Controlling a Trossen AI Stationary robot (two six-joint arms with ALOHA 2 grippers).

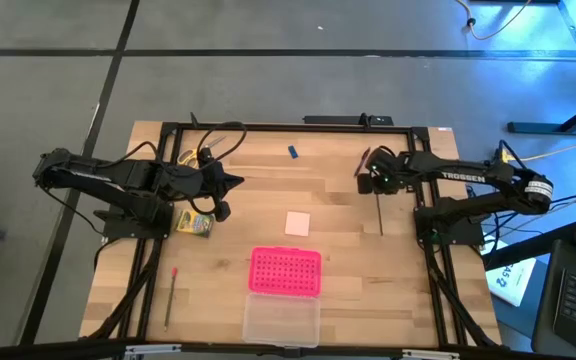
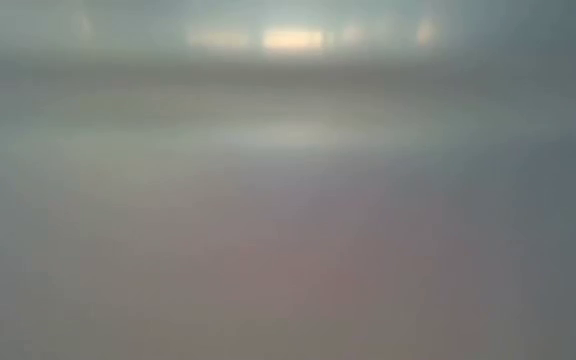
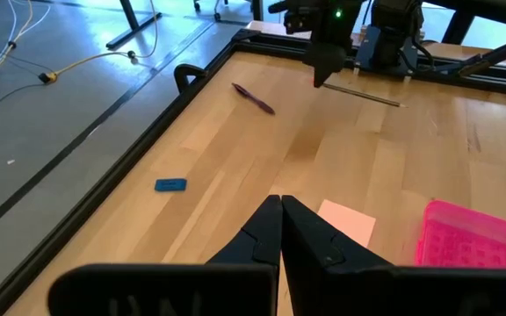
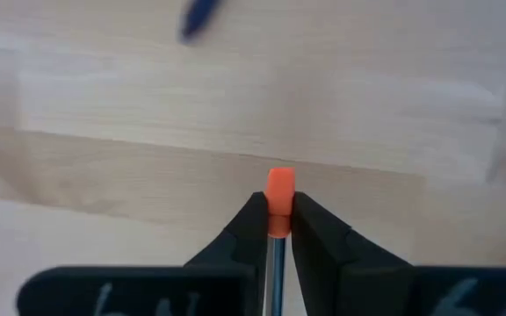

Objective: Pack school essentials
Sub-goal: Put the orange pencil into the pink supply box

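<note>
My right claw is clenched on a thin pencil with an orange eraser tip, the tip poking out just past my fingertips, with bare bench wood beneath it. From above, that claw sits toward the far right part of the bench, and the pencil's shaft trails from it back toward the near edge. A dark purple pen lies just beside that claw on the far side; my left wrist camera shows the same pen lying flat on the wood. My left claw is clenched on nothing, its two fingers pressed together, and it hangs over the left-middle of the bench. The tiny blue piece lies near the far edge, well apart from both claws. The pale pink square pad rests flat near the middle, between my two arms. The yellow-green crayon box lies under my left arm, and just beyond it I can see something yellow that I cannot make out clearly. Another thin pencil with a red tip lies near the front left corner. The bright pink dotted box lies open near the front, its clear half toward the near edge. The low camera gives only a blur.
</note>
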